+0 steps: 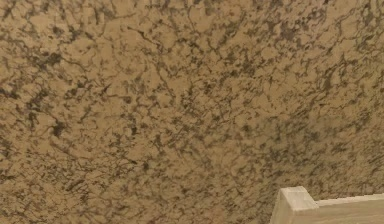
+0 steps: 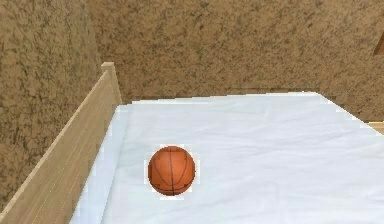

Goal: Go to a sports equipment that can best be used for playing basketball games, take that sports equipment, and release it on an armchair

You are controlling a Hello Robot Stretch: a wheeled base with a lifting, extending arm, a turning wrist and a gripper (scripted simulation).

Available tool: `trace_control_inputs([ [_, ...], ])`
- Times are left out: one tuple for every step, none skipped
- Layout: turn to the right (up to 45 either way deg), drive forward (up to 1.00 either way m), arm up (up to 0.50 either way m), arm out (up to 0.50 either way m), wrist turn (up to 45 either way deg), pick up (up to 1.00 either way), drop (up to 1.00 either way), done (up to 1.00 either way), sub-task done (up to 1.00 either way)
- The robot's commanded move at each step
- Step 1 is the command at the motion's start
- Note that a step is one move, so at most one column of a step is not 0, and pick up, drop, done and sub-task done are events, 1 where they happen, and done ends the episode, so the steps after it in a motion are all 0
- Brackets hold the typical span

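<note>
One orange basketball noted, lying on the white top of a bed, low in the arm side view. Near the pale wooden rail along the bed's left side in that view, but apart from it. Mottled brown wall behind the bed. Pale wooden corner at the forward view's lower right. Gripper state: cannot tell.
</note>
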Motion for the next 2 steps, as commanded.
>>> trace_control_inputs([
  [0.0,0.00,0.26,0.00,0.0,0.00,0.00,0.00,0.00],
  [0.0,0.00,0.00,0.30,0.0,0.00,0.00,0.00,0.00],
])
